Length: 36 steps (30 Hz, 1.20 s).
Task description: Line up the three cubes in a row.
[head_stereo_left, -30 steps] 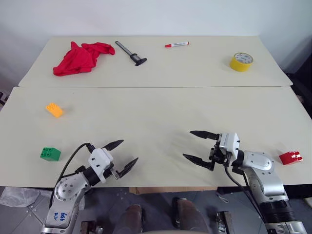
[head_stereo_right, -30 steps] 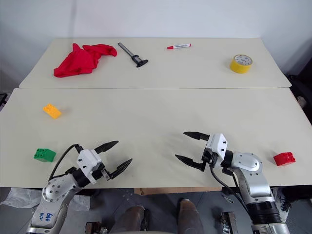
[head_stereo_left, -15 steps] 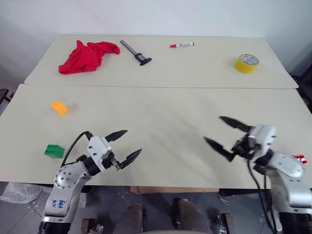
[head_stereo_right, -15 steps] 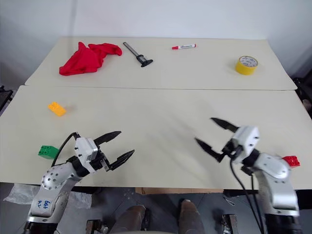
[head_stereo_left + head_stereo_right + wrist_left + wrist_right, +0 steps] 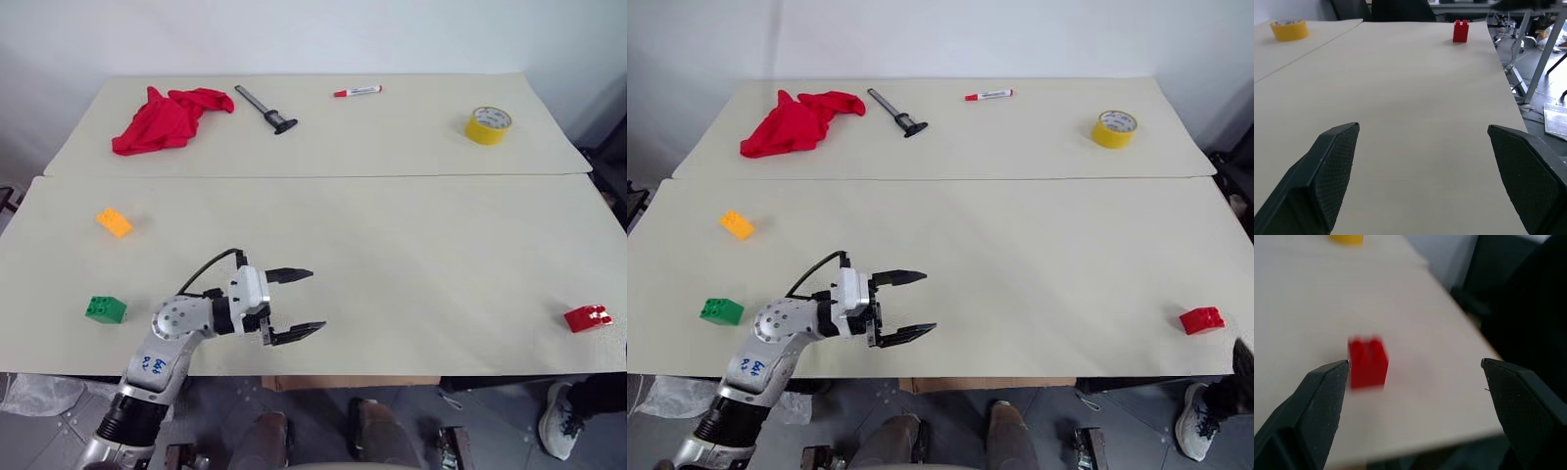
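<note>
No cube is being held, and none is standing beside another, so the row is not yet begun; the step in hand appears to be the approach to the first pick.

The small red studded plastic brick [image 5: 587, 317] is lying near the near right corner of the cream table [image 5: 411, 245]; the small green studded plastic brick [image 5: 105, 309] is sitting near the near left edge; the small orange-yellow studded plastic brick [image 5: 114, 222] is resting further back on the left; all three are lying well apart.

The left gripper [image 5: 298, 305] is hovering over the near middle of the table, pointing to the right, its black fingers spread wide on nothing; the red brick is showing far ahead of it in the left wrist view.

The right gripper [image 5: 1415, 382] is facing the red brick in the right wrist view, its fingers standing wide apart and empty, with the brick lying beyond the fingertips and towards one finger, not centred.

Judgement: the next move is calling for the right gripper to centre on the red brick, advance until the fingers are straddling it, then close; the brick is sitting close to the table edge, so a nudge could be risking a fall.
</note>
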Each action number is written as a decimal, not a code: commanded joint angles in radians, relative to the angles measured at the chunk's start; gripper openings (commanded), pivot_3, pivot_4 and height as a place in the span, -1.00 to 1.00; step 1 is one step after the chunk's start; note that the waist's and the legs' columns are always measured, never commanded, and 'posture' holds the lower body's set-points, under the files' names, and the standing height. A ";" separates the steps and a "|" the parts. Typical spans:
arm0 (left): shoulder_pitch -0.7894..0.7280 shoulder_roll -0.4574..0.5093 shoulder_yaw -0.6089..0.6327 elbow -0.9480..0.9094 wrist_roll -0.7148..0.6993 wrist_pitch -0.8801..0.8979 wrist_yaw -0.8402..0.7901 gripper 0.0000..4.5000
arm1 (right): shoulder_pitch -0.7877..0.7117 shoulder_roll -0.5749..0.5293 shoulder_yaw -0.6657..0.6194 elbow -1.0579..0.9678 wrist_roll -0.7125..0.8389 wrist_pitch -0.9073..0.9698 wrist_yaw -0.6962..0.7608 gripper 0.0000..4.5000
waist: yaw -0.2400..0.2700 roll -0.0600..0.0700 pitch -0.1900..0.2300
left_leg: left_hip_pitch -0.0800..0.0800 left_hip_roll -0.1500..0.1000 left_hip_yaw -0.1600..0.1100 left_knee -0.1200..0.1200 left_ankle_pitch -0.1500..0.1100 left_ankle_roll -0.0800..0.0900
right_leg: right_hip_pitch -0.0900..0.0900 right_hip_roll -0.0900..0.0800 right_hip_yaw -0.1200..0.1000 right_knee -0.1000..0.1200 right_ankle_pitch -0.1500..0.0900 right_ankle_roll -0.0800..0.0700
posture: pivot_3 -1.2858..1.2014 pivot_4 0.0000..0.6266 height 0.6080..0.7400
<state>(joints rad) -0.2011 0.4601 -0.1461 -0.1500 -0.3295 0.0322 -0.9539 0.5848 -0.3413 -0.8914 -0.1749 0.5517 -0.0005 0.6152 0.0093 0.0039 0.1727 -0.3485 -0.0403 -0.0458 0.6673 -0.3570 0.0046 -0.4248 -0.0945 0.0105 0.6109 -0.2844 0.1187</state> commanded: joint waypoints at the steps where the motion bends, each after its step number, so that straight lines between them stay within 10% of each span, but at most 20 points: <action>1: -0.011 -0.007 -0.006 -0.006 -0.016 -0.003 -0.020 0.99 | -0.001 -0.052 -0.003 -0.055 0.046 0.020 0.021 1.00 | -0.011 0.000 0.000 | 0.001 0.000 0.001 0.000 0.000 0.000 | 0.000 0.000 0.001 0.000 0.000 0.000 | 0.03 -0.52 1.00; 12: -0.010 -0.001 -0.001 -0.009 -0.039 0.012 -0.068 0.99 | -0.190 -0.407 0.101 0.118 0.064 0.315 0.096 1.00 | 0.001 0.000 0.000 | 0.012 0.000 -0.003 -0.002 -0.003 0.006 | 0.013 0.000 0.005 -0.005 0.000 0.000 | 0.03 -0.52 1.00; 24: 0.034 0.005 0.000 -0.064 -0.035 0.025 -0.045 0.99 | -0.296 -0.408 0.187 0.258 -0.045 0.296 0.095 1.00 | 0.014 0.000 0.000 | 0.011 0.000 -0.002 -0.002 -0.001 0.002 | 0.013 0.000 0.002 -0.009 0.000 0.001 | 0.03 -0.52 1.00; 36: 0.028 0.015 0.027 -0.051 -0.024 0.008 -0.019 1.00 | -0.346 -0.438 0.275 0.131 0.035 0.272 0.331 -0.34 | 0.009 0.001 0.000 | 0.011 0.000 -0.001 -0.003 -0.001 0.002 | 0.013 0.000 -0.001 -0.009 0.000 0.001 | 0.03 -0.52 1.00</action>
<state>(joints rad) -0.1820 0.4688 -0.1505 -0.1800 -0.3493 0.0521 -0.9851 0.2487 -0.7413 -0.6417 0.0748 0.5240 0.2919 0.8326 0.0185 0.0045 0.1727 -0.3371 -0.0397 -0.0467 0.6645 -0.3579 0.0064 -0.4120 -0.0939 0.0093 0.6019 -0.2838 0.1197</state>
